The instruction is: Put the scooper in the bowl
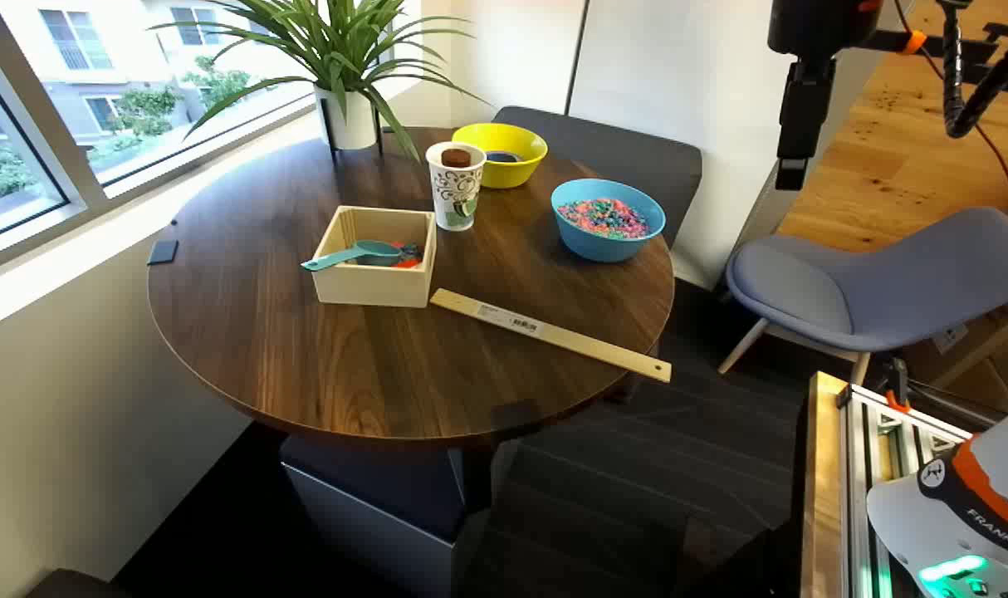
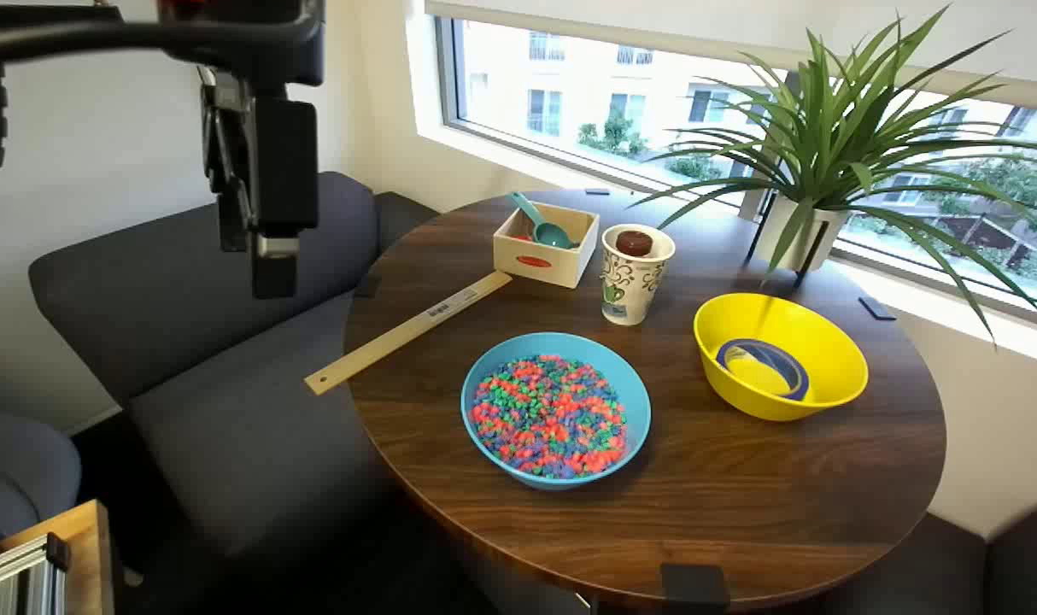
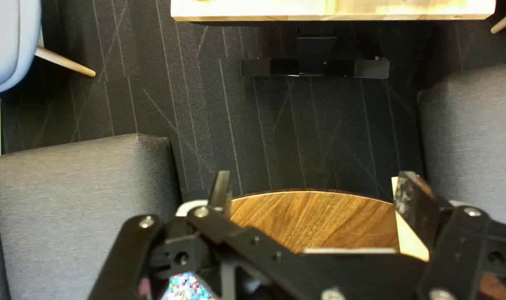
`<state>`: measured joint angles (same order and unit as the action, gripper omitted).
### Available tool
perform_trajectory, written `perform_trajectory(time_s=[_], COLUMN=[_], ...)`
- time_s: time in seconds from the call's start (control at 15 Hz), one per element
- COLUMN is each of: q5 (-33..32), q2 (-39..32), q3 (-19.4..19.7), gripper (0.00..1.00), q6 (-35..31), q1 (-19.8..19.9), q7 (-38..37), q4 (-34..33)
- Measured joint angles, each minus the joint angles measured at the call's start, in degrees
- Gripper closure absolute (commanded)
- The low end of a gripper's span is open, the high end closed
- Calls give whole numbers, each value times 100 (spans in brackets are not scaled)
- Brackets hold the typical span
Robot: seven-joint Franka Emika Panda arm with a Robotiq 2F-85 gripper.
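Observation:
The teal scooper (image 1: 375, 252) lies in the cream square box (image 1: 373, 286), its handle resting over the rim and sticking out. The scooper (image 2: 551, 233) and box (image 2: 536, 261) also show in an exterior view. The blue bowl (image 1: 608, 247) stands near the table edge, holding many small coloured beads; the blue bowl (image 2: 561, 344) is nearest in an exterior view. My gripper (image 1: 793, 172) hangs high, away from the box and the bowl; the gripper (image 2: 275, 266) also shows in an exterior view. In the wrist view the gripper (image 3: 315, 187) has its fingers wide apart with nothing between them.
A wooden ruler (image 1: 587, 342) lies beside the box and overhangs the table edge. A patterned paper cup (image 1: 456, 199) stands next to the box. A yellow bowl (image 2: 826, 346) holds a blue tape roll (image 2: 792, 376). A potted plant (image 1: 350, 120) stands by the window.

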<state>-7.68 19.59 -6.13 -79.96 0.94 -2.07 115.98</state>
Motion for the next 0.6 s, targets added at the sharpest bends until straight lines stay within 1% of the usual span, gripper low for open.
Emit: perform_trajectory(time_s=[0.27,0.4,0.6], q5=[0,0,1], q2=[-2,-39,-198], q3=[19,-19,-343], gripper=[0,0,0], q6=[-19,-157,-528], q1=[-28,-137,-478], q7=[0,-3,-88], q4=[-5,-71,-403])
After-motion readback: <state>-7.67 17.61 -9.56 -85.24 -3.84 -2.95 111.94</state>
